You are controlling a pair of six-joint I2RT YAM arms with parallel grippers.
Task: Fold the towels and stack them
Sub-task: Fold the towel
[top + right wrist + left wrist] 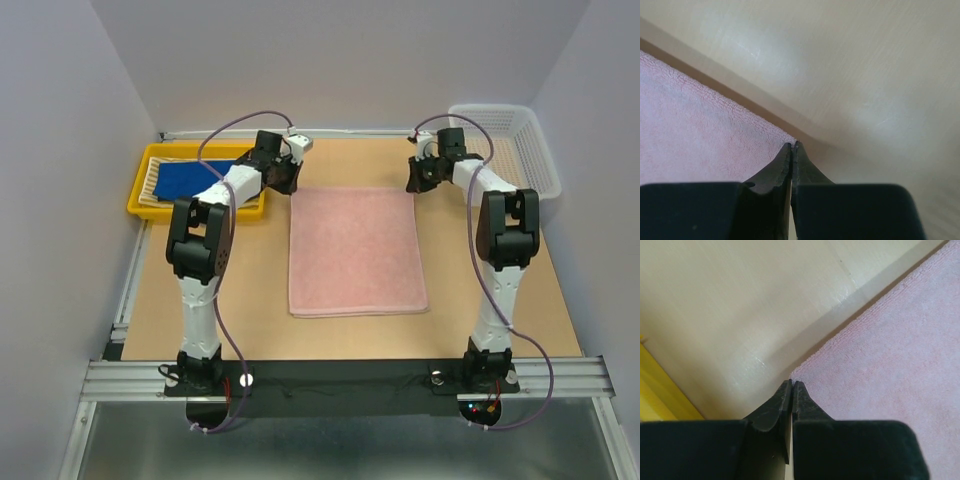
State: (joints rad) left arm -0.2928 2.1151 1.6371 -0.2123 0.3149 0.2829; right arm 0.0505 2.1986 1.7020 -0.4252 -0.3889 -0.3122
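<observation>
The pink towel (355, 250) lies spread flat in the middle of the table. My left gripper (290, 183) is shut at its far-left corner; in the left wrist view the pink towel (890, 365) ends right at my left gripper (792, 382), and a shadow runs under its edge. My right gripper (413, 182) is shut at the far-right corner. The right wrist view shows the pink towel (695, 130) meeting my right gripper (792, 144) in the same way. A blue towel (195, 180) lies on a yellow-and-cream striped towel (157, 180).
The yellow tray (140, 207) holding the blue and striped towels stands at the back left, close to my left arm; its edge (655, 395) shows in the left wrist view. A white plastic basket (520, 140) stands at the back right corner.
</observation>
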